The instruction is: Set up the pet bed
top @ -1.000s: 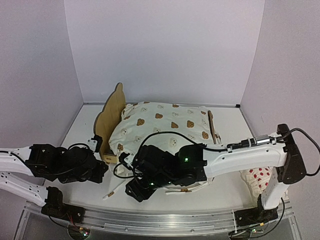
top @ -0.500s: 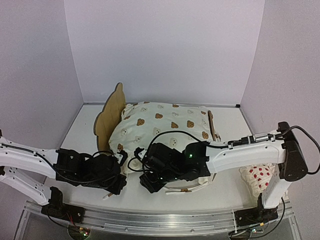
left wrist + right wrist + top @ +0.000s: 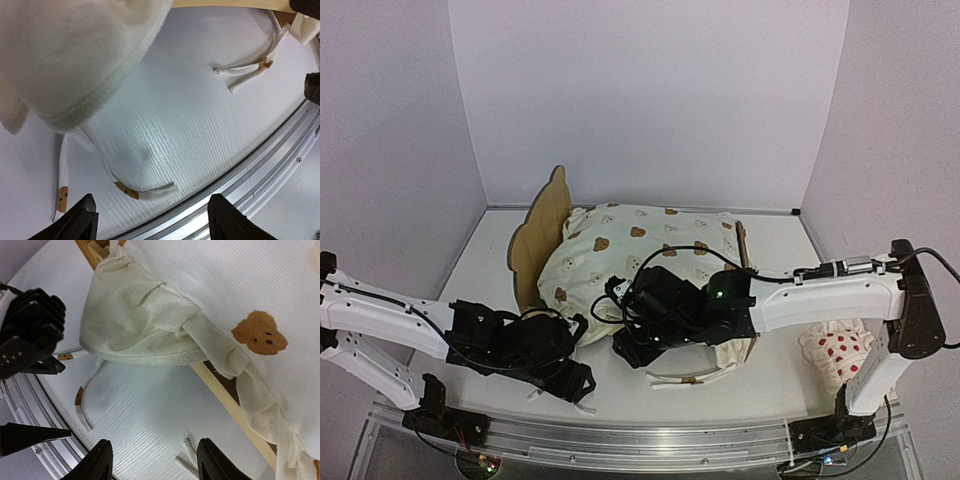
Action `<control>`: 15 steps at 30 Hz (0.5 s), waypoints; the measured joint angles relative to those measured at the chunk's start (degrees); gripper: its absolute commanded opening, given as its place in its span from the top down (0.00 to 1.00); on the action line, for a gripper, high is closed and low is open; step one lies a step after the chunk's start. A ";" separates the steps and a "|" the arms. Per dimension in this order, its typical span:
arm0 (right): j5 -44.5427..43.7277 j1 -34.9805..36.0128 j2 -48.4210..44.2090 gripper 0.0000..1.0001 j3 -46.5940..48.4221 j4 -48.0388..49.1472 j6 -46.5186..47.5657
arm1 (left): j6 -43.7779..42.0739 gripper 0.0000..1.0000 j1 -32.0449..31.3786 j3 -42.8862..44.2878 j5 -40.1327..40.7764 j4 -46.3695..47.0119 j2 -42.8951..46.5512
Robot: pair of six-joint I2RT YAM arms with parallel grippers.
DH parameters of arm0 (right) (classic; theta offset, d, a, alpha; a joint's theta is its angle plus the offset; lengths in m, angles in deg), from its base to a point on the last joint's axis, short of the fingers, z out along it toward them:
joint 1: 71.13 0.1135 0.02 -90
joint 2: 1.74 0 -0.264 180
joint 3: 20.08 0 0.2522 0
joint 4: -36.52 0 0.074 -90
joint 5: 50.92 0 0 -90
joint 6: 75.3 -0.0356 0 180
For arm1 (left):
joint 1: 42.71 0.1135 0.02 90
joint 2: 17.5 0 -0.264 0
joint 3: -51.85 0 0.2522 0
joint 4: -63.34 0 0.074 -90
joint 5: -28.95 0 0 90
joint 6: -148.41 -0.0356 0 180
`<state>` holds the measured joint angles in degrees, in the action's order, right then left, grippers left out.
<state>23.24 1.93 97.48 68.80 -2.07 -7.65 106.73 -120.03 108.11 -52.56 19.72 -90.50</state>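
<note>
2 end effectors crowd the near-left corner of the pet bed (image 3: 542, 228), which stands mid-worktop (image 3: 485, 275) with its headboard to the left and the bear-print cushion (image 3: 650, 245) draped over it. The left end effector (image 3: 152, 217) is spread wide with nothing between its fingers, low over a loose tie (image 3: 127, 191). The right end effector (image 3: 155, 460) is also parted and empty, facing the ruffled corner that overhangs the near rail (image 3: 216, 388). Both seem placed there to tuck or tie that corner down. The red-dotted pillow (image 3: 835, 355) lies well apart, beside the right arm's base.
</note>
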 measured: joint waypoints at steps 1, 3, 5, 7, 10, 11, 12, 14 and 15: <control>0.04 -0.11 -0.17 0.42 -0.27 -0.02 0.00 | 0.39 0.22 0.00 0.36 0.54 -0.93 0.09; 0.21 -0.27 -0.37 0.43 -0.77 0.01 0.03 | 1.55 0.22 0.00 1.19 1.86 -3.15 0.47; 0.46 -0.42 -0.39 0.44 -1.12 -0.02 0.07 | 2.71 0.25 0.00 2.06 3.36 -5.60 1.03; 0.78 -0.47 -0.39 0.44 -1.32 0.00 0.22 | 3.58 0.29 0.00 2.45 4.05 -7.40 1.54; 1.40 -0.55 -0.39 0.45 -1.43 0.36 0.26 | 5.58 0.33 0.00 2.51 5.03 -10.63 2.10; 1.83 -0.55 -0.39 0.46 -1.45 0.59 0.24 | 6.39 0.34 0.00 2.51 5.44 -12.15 2.16; 2.42 -0.55 -0.39 0.46 -1.50 0.94 0.26 | 7.22 0.35 0.00 2.51 5.76 -13.48 2.19; 3.77 -0.55 -0.32 0.46 -1.52 1.63 0.17 | 9.34 0.38 0.00 2.44 6.58 -16.32 2.38; 4.34 -0.55 -0.25 0.46 -1.52 1.82 0.16 | 10.33 0.39 0.00 2.21 6.76 -17.38 2.68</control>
<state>27.58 1.38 97.23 67.28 -0.24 -7.49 117.06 -120.03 110.32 -45.80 2.35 -87.82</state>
